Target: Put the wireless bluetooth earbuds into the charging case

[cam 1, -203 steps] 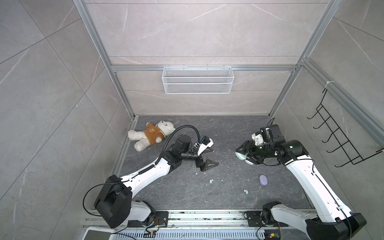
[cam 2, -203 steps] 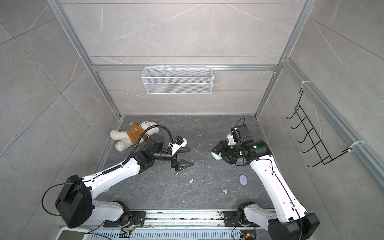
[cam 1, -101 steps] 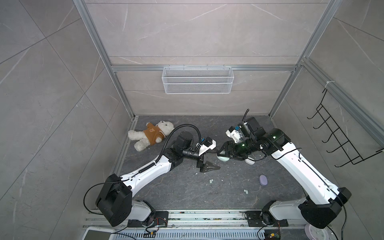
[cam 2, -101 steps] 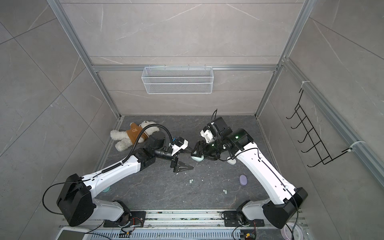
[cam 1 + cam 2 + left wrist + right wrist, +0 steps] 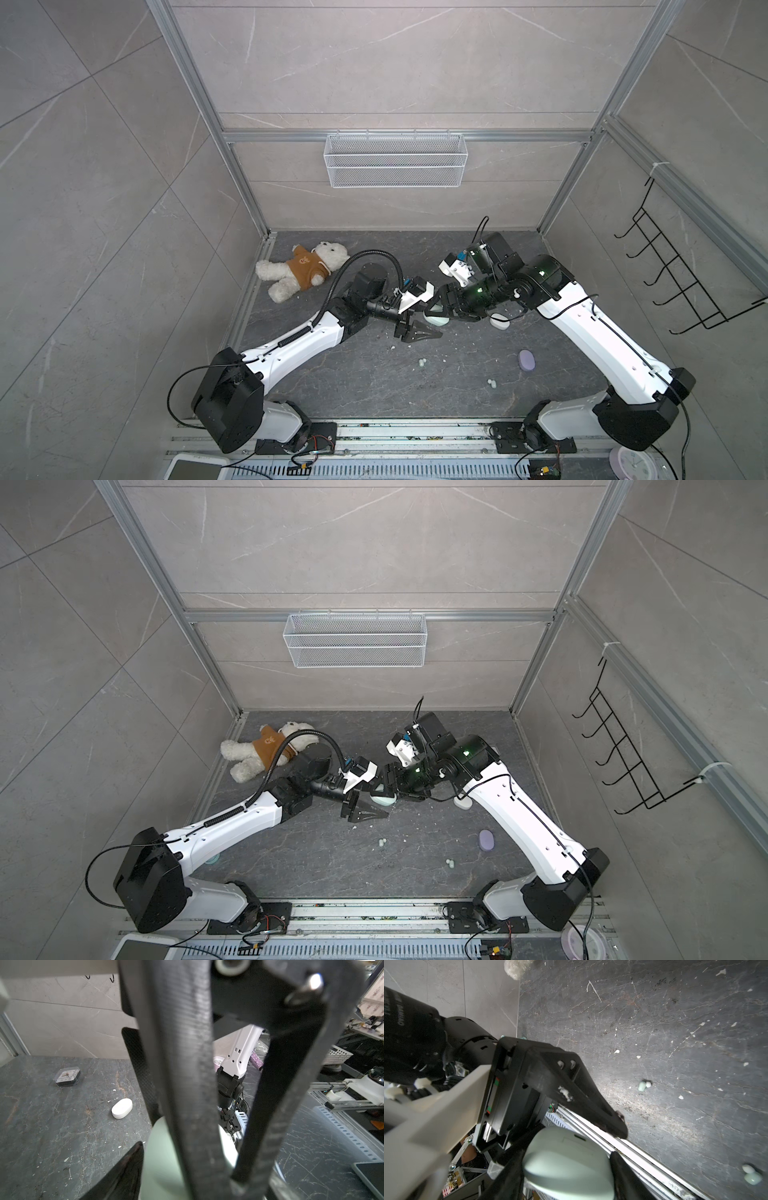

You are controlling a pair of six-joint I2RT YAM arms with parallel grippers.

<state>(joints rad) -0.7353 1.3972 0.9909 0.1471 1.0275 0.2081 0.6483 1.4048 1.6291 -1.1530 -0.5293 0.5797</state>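
My right gripper (image 5: 444, 312) (image 5: 566, 1167) is shut on a mint green charging case (image 5: 435, 321) (image 5: 384, 800) (image 5: 566, 1157), held above the floor mid-scene. My left gripper (image 5: 434, 316) (image 5: 380, 799) meets it from the left, one jaw on each side of the case. One of its fingers (image 5: 131, 1172) lies against the mint shell; the other is hidden, so contact is unclear. Two pairs of pale mint earbuds lie on the dark floor: one pair (image 5: 422, 363) (image 5: 381, 842) (image 5: 642, 1085) in front of the grippers, another pair (image 5: 491, 382) (image 5: 450, 862) (image 5: 750, 1175) nearer the front.
A white case (image 5: 498, 322) (image 5: 122, 1108) lies under the right arm, and a lilac case (image 5: 527, 360) (image 5: 486, 840) to its front right. A teddy bear (image 5: 301, 270) lies back left. A small clear box (image 5: 67, 1076) sits farther off. White crumbs dot the floor.
The right arm swung left and carried the mint case to the left gripper. The left jaws, wide apart a second ago, are still wide apart around the case.
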